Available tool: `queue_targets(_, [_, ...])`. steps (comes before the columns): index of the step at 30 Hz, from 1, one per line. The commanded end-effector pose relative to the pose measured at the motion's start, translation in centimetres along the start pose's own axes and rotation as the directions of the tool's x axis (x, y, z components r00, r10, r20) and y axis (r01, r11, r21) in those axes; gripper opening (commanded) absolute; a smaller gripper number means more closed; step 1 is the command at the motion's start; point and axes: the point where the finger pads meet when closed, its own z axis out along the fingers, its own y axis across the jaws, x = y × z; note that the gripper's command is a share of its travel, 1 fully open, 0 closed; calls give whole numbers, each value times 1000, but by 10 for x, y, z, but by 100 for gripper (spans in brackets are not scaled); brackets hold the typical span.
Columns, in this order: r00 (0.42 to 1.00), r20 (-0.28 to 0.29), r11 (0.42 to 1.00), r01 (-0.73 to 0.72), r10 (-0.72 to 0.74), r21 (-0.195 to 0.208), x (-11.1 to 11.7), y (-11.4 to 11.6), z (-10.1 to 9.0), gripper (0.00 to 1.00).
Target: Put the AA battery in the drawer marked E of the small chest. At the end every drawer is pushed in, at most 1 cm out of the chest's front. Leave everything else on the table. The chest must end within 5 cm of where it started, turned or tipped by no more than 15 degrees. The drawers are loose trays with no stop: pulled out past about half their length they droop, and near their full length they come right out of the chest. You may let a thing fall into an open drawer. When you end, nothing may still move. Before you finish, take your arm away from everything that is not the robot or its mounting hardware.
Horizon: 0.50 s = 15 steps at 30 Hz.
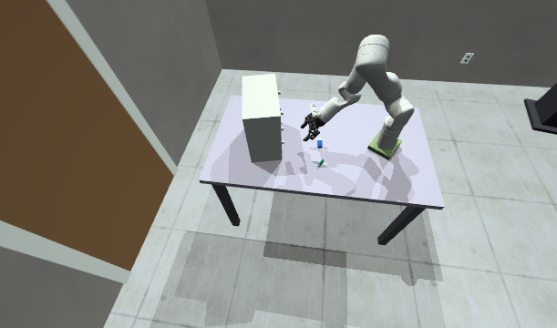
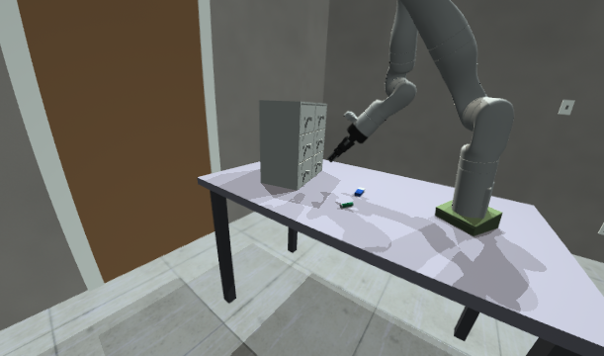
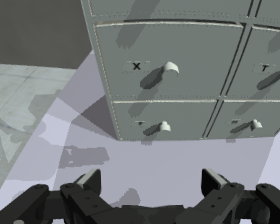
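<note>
The small chest (image 1: 263,137) (image 2: 280,143) (image 3: 100,55) stands upright on the table. Its drawers look pushed in. In the wrist view, drawer X (image 3: 201,50) and drawer T (image 3: 271,47) are readable; the bottom-row labels are too small to read, and I cannot make out E. The AA battery seems to be the small green cylinder (image 1: 321,162) (image 2: 348,205), lying on the table in front of the chest. My gripper (image 1: 305,132) (image 2: 330,159) (image 3: 151,180) is open and empty, held above the table a little out from the drawer fronts, pointing obliquely down towards them.
A small blue and white block (image 1: 319,143) (image 2: 359,192) lies on the table (image 1: 397,187) (image 2: 405,237) near the green cylinder, farther from the table's front edge. Curved handles stick out of the chest's front. The arm's green base (image 1: 387,151) (image 2: 470,224) stands at the right.
</note>
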Motion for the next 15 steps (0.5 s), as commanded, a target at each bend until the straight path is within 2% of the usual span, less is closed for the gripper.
queue_targets(1, [1000, -3, 1000, 0, 0, 2, 3, -1, -1, 100])
queue_targets(15, [1000, 22, 1000, 1, -1, 0, 3, 0, -6, 100])
